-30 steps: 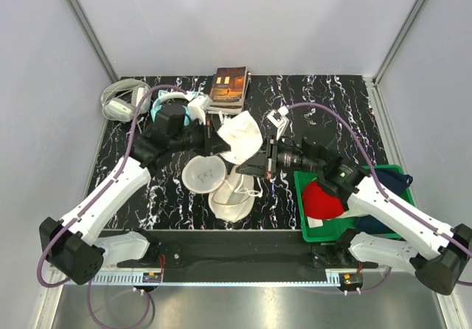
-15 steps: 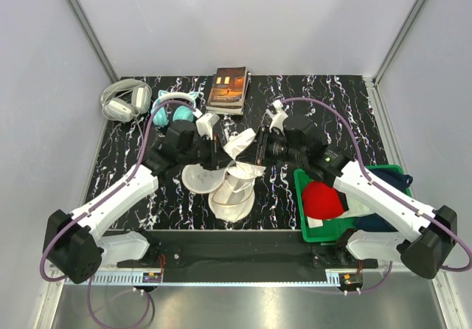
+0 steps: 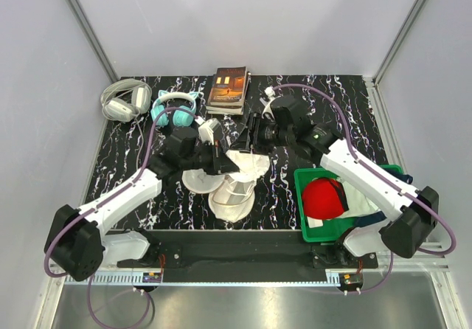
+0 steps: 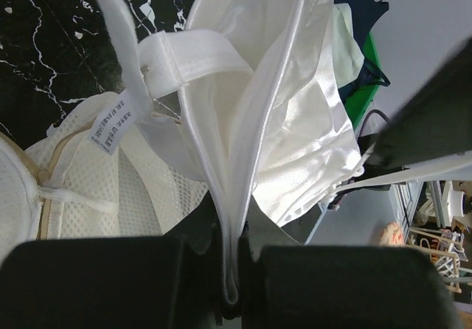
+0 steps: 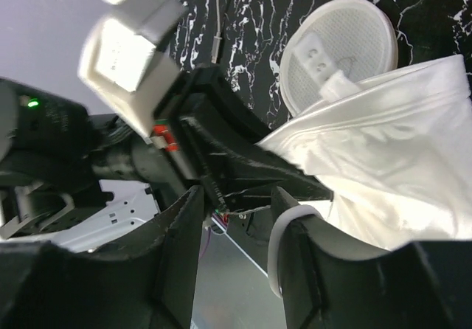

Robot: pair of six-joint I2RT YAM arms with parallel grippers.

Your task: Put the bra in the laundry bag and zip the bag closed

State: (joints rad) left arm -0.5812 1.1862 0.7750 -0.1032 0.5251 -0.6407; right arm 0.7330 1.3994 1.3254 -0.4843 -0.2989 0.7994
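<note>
The white bra [image 3: 249, 164] hangs over the open laundry bag [image 3: 231, 198], a cream mesh bag with its round lid half [image 3: 195, 180] lying to the left. My left gripper [image 3: 223, 159] is shut on the bra's folded edge [image 4: 230, 264]; the satin cups [image 4: 295, 115] drape away from it, with bag mesh [image 4: 110, 196] below. My right gripper [image 3: 251, 132] stands open just behind the bra [image 5: 383, 152], jaws apart [image 5: 237, 222]. A thin white strap [image 5: 274, 259] still loops over one finger. The bag's round face [image 5: 341, 49] shows beyond.
A green bin [image 3: 313, 232] at the right front holds a red cloth [image 3: 324, 197] and a dark blue cloth [image 3: 402, 178]. A book [image 3: 230, 87], teal headphones [image 3: 175, 109] and white-grey headphones [image 3: 122, 99] lie along the back.
The right gripper has opened, let go of the bra and drawn back toward the far side. The left gripper has carried the bra toward the front, over the open bag.
</note>
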